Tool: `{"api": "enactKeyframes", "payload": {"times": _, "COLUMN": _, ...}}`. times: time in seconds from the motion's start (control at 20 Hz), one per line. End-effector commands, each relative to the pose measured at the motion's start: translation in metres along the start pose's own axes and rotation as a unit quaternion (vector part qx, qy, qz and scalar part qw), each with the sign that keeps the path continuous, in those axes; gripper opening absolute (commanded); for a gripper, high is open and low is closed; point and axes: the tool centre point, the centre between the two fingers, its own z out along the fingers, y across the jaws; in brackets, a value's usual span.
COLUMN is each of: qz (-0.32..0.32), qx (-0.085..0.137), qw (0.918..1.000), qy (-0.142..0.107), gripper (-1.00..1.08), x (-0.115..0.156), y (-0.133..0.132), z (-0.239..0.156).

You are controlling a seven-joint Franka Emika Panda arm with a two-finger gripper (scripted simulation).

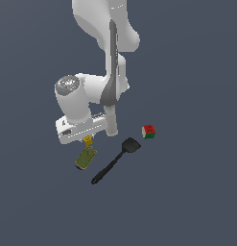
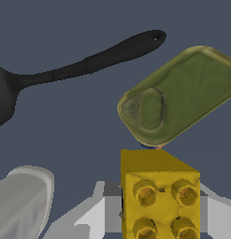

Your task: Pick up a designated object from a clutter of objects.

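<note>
The small yellow studded brick [image 1: 88, 140] sits between the fingers of my gripper [image 1: 88, 141], right under the white hand. In the wrist view the brick [image 2: 159, 191] looms large and close, with a grey finger [image 2: 105, 207] against each side, so my gripper [image 2: 160, 210] is shut on it. The brick overlaps the near edge of the olive-green tin [image 2: 177, 95] and looks raised off the surface. The tin [image 1: 85, 157] lies just in front of the brick in the exterior view.
A black spatula [image 1: 115, 161] lies at the tin's exterior-view right; it also shows in the wrist view [image 2: 84, 65]. A whitish-grey bottle [image 1: 112, 122] stands by the hand, also seen in the wrist view [image 2: 23, 203]. A red-green-white cube [image 1: 148, 131] lies further right.
</note>
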Motion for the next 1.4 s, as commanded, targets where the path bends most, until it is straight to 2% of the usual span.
{"api": "enactKeyframes", "payload": {"times": 0.0, "qz": -0.001, "qx": -0.001, "qw": 1.0000, "qy": 0.000, "gripper": -1.00, "x": 0.012, "y": -0.021, "z": -0.024}}
{"api": "enactKeyframes", "payload": {"times": 1.0, "qz": -0.001, "qx": -0.001, "qw": 1.0000, "qy": 0.001, "gripper": -1.00, "x": 0.108, "y": -0.177, "z": -0.208}}
{"api": "enactKeyframes", "payload": {"times": 1.35, "qz": 0.000, "qx": 0.000, "qw": 1.0000, "qy": 0.001, "gripper": -1.00, "x": 0.134, "y": -0.213, "z": -0.252}}
